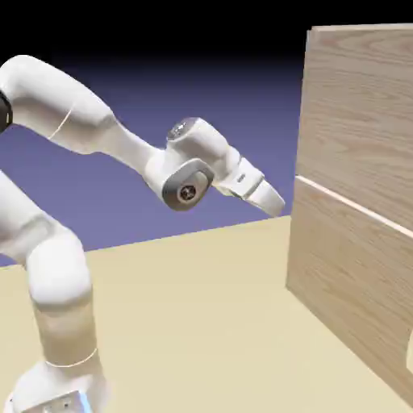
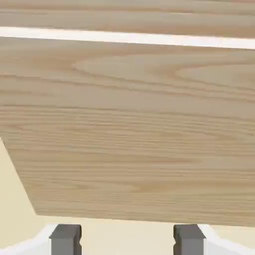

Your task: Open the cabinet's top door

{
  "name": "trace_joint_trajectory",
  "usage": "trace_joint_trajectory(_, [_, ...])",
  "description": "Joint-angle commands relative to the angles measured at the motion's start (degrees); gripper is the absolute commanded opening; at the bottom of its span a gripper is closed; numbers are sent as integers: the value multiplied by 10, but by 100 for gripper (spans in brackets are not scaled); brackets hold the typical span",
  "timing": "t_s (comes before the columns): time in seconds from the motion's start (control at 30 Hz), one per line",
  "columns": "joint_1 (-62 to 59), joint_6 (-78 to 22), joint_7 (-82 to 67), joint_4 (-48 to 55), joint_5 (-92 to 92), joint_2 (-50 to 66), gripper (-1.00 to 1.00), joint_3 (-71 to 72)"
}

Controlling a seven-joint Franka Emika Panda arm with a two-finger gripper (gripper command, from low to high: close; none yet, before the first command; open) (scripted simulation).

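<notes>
Though open, gripper (image 2: 127, 240) cropped | top door (image 1: 359, 121) cut off

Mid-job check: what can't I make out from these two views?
- Top door: its right part runs out of the exterior view; the hand view shows only a strip along its bottom edge.
- Any handle on the top door: none shows; the picture edges cut off the rest.
- Lower door: cut off by the exterior view's right edge.
- Gripper fingertips: not discernible in the exterior view, where the hand's white body hides them.

White robot arm (image 1: 60, 101) bent at the elbow, wrist angled downward, end effector (image 2: 127, 240) open and empty
</notes>
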Motion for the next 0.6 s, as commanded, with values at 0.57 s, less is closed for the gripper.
trace_joint_trajectory(0.57, [212,-13,-449,149,-286,-136,0,-220])
